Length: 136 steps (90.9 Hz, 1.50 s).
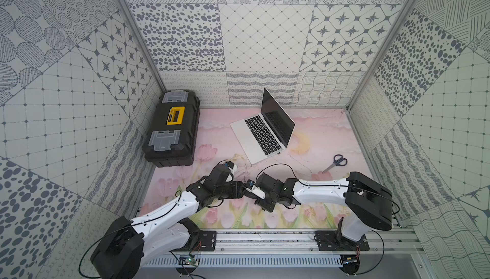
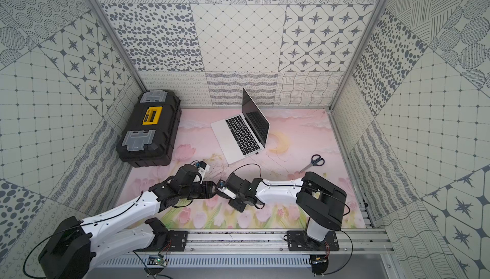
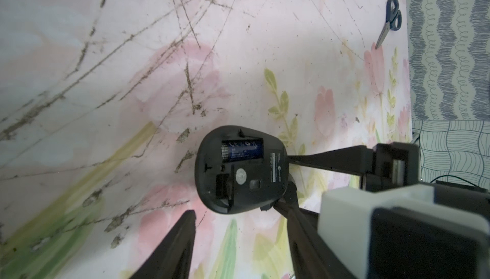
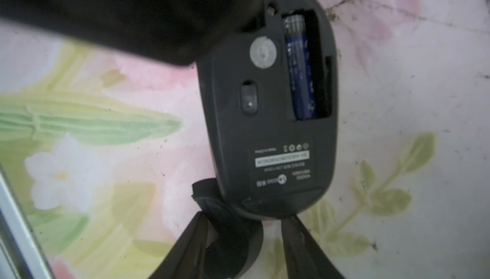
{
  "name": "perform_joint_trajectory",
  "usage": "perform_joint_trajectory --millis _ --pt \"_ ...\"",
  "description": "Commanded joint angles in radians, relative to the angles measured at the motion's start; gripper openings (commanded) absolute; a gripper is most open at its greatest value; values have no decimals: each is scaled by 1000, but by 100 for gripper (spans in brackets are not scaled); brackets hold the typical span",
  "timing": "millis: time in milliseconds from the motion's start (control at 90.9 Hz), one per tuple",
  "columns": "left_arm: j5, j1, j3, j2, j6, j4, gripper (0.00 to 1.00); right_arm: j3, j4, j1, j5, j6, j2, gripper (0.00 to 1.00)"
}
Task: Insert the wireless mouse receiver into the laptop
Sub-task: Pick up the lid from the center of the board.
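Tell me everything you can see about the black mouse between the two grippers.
The mouse is a black matte-plastic oval with its underside facing the wrist cameras. Its battery bay is uncovered, showing a blue battery; beside it are a round silver disc, a small sensor window and a printed label. The right gripper brackets its label end, and a finger of the left gripper overlaps the opposite end. Whether either grips it is unclear.

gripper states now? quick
Left gripper: jaws apart, either side of the mouse; grip cannot be told.
Right gripper: jaws flank the mouse's label end; grip cannot be told.
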Motion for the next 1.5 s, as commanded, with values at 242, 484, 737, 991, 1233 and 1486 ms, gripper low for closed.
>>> perform_joint_trajectory --millis 242,484,737,991,1233,1486 --pt "135 -78 -1 13 -13 -43 49 -29 -58 7 26 317 21 29" --pt "210 -158 -99 32 -177 119 44 -107 -114 77 111 644 -55 29" --pt "305 -236 -194 228 -343 484 44 -118 -113 104 130 793 -48 30" --pt "342 -273 -205 470 -425 768 35 -128 -113 104 123 823 -73 30" --pt "317 -275 -227 595 -460 891 21 -143 -113 104 129 839 -97 30" --pt "220 -274 -236 564 -444 799 31 -158 -101 104 128 853 -118 30"
